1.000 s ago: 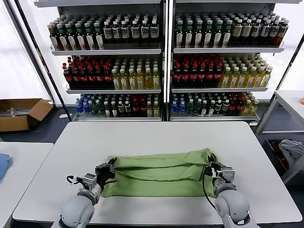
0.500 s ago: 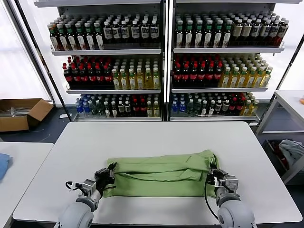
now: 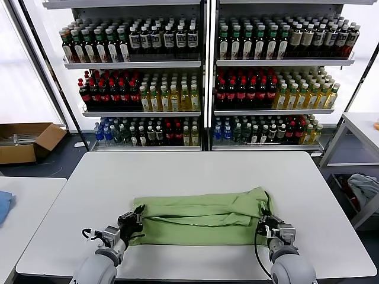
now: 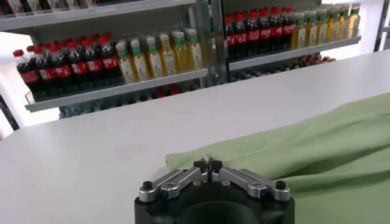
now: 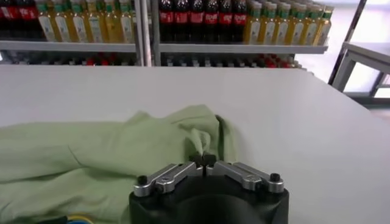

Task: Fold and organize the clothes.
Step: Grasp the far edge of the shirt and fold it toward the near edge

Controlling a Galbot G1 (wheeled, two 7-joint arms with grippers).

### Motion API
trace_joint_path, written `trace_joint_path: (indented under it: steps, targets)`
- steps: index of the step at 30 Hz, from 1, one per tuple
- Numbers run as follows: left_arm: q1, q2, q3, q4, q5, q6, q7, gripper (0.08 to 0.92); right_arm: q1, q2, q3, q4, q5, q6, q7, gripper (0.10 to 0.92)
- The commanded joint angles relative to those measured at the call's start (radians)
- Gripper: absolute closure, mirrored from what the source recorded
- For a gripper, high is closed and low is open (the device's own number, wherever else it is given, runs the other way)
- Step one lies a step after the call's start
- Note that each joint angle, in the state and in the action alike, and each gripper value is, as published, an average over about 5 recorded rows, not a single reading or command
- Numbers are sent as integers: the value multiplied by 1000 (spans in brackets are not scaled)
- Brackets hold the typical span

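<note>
Head view: two tall shelving units [image 3: 207, 77], three visible shelves each, packed with bottled drinks, stand well beyond both tools, behind a white table [image 3: 195, 171]. One more white table [image 3: 23, 201] sits out past the left tool, cut off by the picture's edge, with a scrap of blue cloth [image 3: 3, 206] at its rim; a third table [image 3: 361, 127] stands past the right tool, with a grey-blue bundle [image 3: 364, 189] below it. One cardboard box [image 3: 26, 141] lies on the floor. The single light green polo shirt [image 3: 201, 216], folded into a long band, stretches between the two tools; its collar, buttons and print are hidden. The left tool [image 3: 135, 220], fingertips together, pinches the shirt's end. The right tool [image 3: 265, 223], also closed, nips the opposite end's fold.
</note>
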Motion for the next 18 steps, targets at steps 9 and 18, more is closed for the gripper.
trace_joint_path:
  steps: [9,18]
  targets:
    - [-3,-16,-3,-19,17,-6,-9,675,-9,7,-5,-20,-78,52,3,669]
    - [48,-29,-49,-107,71,21,-31,397,-49,2,42,143,-55,87,16,409]
